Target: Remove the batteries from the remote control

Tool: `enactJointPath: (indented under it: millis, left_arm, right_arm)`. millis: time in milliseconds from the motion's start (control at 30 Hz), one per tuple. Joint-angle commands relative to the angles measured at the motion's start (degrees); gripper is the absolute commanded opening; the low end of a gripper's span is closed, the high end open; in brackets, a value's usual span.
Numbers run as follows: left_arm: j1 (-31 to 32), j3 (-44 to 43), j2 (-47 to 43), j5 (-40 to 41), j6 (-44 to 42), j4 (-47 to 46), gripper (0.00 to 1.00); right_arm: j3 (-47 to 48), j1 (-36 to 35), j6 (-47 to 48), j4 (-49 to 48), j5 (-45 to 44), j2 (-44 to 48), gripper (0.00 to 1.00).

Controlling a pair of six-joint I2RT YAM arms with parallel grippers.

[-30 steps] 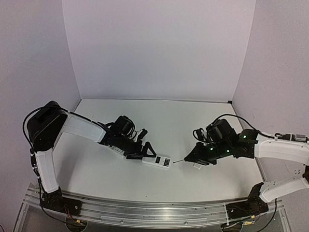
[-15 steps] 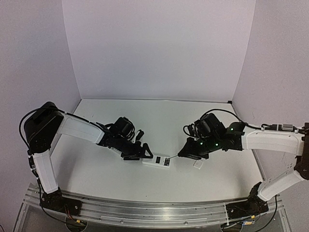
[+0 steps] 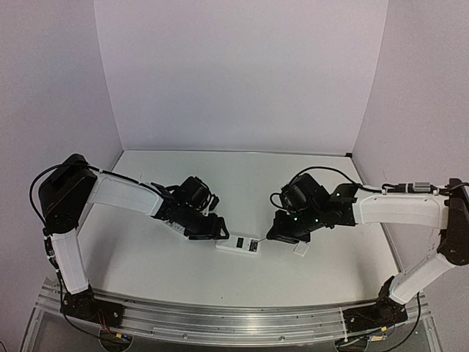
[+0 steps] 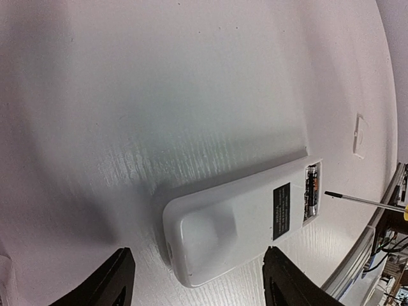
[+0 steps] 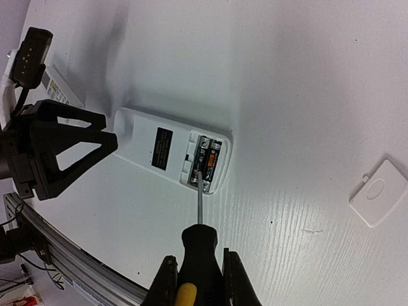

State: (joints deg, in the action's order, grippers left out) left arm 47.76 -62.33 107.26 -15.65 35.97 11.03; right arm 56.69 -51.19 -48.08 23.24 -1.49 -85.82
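Observation:
The white remote control (image 3: 238,245) lies back-up on the table with its battery bay uncovered. Two dark batteries (image 5: 209,159) sit side by side in the bay, and they also show as batteries (image 4: 310,197) in the left wrist view. My right gripper (image 5: 197,271) is shut on the black-and-yellow screwdriver (image 5: 199,252), whose thin tip hovers just above the batteries. My left gripper (image 4: 197,287) is open, its black fingers (image 4: 287,284) straddling the remote's (image 4: 236,223) rounded end without touching it.
The small white cover piece (image 5: 378,192) lies loose on the table to the right of the remote, also seen as the cover (image 3: 300,250). Another white device (image 5: 58,89) lies under the left arm. A metal rail (image 3: 234,319) runs along the near edge.
My right arm has swung left, bringing the screwdriver tip from beside the remote over the battery bay. My left gripper's fingers have narrowed around the remote's end.

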Motion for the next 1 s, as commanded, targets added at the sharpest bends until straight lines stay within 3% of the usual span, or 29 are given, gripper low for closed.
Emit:
enactJointPath:
  millis: [0,333,967]
  left_arm:
    - [1.35,-3.24,1.82,4.32,-0.62,2.44,0.65]
    - [2.99,-3.67,2.77,8.79,-0.28,5.02,0.56]
    - [4.75,-4.21,3.64,9.68,-0.05,5.8,0.53]
  right_arm:
    - [2.25,-0.5,-2.12,1.18,-2.6,-0.12,0.0]
    - [3.51,-1.1,-3.74,1.1,-1.66,-2.63,0.0]
    - [7.26,-2.34,-5.03,5.16,-5.21,-6.74,0.0]
